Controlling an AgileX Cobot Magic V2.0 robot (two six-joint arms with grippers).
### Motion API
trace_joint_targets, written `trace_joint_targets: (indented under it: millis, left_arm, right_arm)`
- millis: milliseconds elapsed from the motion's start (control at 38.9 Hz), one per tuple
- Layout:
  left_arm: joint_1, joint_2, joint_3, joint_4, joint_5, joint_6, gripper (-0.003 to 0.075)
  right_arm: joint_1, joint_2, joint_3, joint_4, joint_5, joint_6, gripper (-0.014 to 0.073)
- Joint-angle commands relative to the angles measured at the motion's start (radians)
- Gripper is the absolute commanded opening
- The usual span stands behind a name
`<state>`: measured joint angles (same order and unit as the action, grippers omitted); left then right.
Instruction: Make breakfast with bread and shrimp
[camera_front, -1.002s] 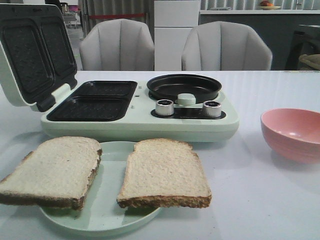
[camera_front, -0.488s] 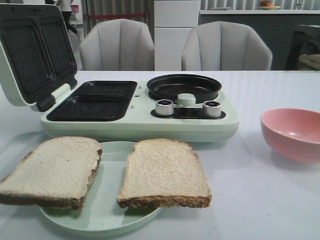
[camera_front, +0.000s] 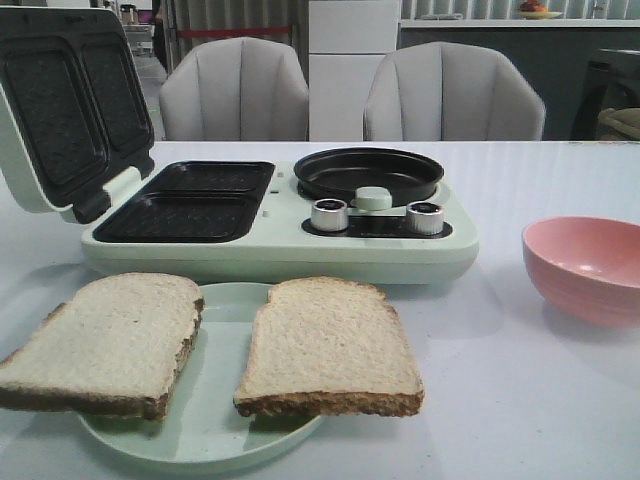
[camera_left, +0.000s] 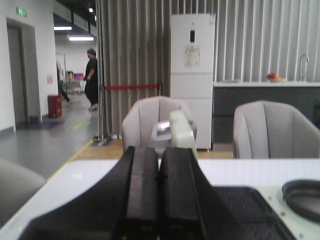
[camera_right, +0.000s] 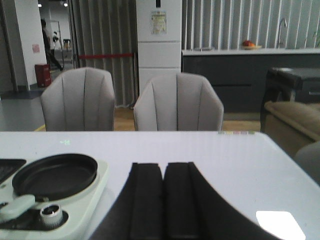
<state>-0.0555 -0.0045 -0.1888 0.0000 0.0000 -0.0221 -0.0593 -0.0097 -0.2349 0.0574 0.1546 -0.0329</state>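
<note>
Bread (camera_front: 220, 345) lay as two slices side by side on a pale green plate (camera_front: 205, 440) at the near edge of the white worktop (camera_front: 520, 400), each slice overhanging the plate's rim. Just behind the plate stood a pale green breakfast appliance (camera_front: 280, 245) with its lid (camera_front: 65, 100) tilted back on the left, baring two dark ridged sandwich wells (camera_front: 190, 200). On the appliance's right half sat a round black pan (camera_front: 368, 172), and in front of it two silver knobs (camera_front: 330, 214). A pink bowl (camera_front: 585, 265) stood on the worktop to the right, well apart from the appliance; its inside could not be made out well enough to tell whether the shrimp lay there, and no shrimp showed anywhere else.

Neither arm appeared in the front view. In the left wrist view the left pincer (camera_left: 159, 200) had its fingers pressed together with nothing between them, above the worktop by the raised lid. In the right wrist view the right pincer (camera_right: 163, 205) was likewise pressed together and held nothing, over the bare worktop beside the pan.

Two grey upholstered chairs (camera_front: 350, 95) stood at the far side of the worktop. Behind them rose a white refrigerator (camera_front: 355, 60), grey slatted walls and a dark counter bearing a fruit dish (camera_right: 250, 45). A person in black (camera_left: 91, 77) stood in the corridor beyond.
</note>
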Motion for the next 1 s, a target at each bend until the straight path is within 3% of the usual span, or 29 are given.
trace_joint_targets:
  millis: [0,334,668,976]
  left_arm:
    - [-0.007,0.019,-0.160,-0.007,0.000,-0.009,0.0099]
    - [-0.007,0.272,-0.554,-0.007,0.471,-0.009,0.0099]
    - [-0.007,0.373,-0.518,-0.009,0.605,-0.009,0.0099]
    - [-0.007,0.379,-0.436,-0.034,0.593,-0.009,0.0099]
  right_arm:
    - [-0.006,0.018,-0.130,-0.026,-0.006,-0.008,0.0044]
    - [-0.006,0.281,-0.384,-0.027,0.272,-0.008,0.0044]
    - [-0.006,0.482,-0.386,-0.027,0.426,-0.008,0.0044]
    - [-0.006,0.587,-0.386,-0.027,0.433,-0.008,0.0044]
